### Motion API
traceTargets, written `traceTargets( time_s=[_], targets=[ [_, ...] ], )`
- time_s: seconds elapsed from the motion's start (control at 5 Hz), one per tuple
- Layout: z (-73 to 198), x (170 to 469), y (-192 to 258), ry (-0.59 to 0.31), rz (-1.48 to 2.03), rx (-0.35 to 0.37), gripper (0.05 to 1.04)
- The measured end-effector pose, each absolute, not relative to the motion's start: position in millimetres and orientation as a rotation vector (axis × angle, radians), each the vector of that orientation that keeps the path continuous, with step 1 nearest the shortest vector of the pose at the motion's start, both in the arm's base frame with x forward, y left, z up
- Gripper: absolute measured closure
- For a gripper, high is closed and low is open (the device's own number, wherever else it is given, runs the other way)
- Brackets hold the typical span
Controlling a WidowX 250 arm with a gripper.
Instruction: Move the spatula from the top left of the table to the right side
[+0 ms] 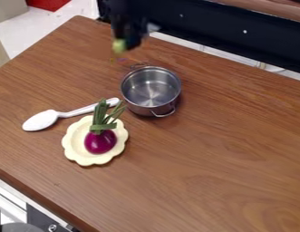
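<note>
Table [218, 154], one spoon [41, 120], one pot [151, 90], one plate [74, 141], one onion [100, 141]

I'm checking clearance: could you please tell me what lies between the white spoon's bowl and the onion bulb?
In the camera view, the cream plate's scalloped rim lies there, with bare tabletop beside it.

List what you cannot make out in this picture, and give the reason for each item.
All in the camera view:
- Black robot hand: blurred, exact outline lost.
- Yellow-green patch at the hand: too blurred to identify.
- White oval-ended spoon: part of its handle is hidden by long green leaves.
- Cream scalloped plate: middle hidden by the round purple onion.
- Brown wood-grain table: right part cut off by the picture's edge.
</note>
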State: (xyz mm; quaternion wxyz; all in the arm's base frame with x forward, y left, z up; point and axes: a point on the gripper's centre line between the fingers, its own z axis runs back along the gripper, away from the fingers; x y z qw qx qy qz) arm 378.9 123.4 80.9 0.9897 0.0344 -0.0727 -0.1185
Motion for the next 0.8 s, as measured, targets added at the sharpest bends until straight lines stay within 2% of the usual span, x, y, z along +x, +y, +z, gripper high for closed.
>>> traceTargets(
  time_s=[0.2, 0.4, 0.6, 0.8],
  targets=[
    [100, 374, 104, -0.126, -0.263, 0.02, 0.778],
    [91, 361, 66, -0.049, -0.298, -0.034, 0.778],
    [90, 343, 12, -0.042, -0.398, -0.063, 0.778],
    [75, 324, -38, -0.009, -0.46, -0.127, 0.778]
  ],
)
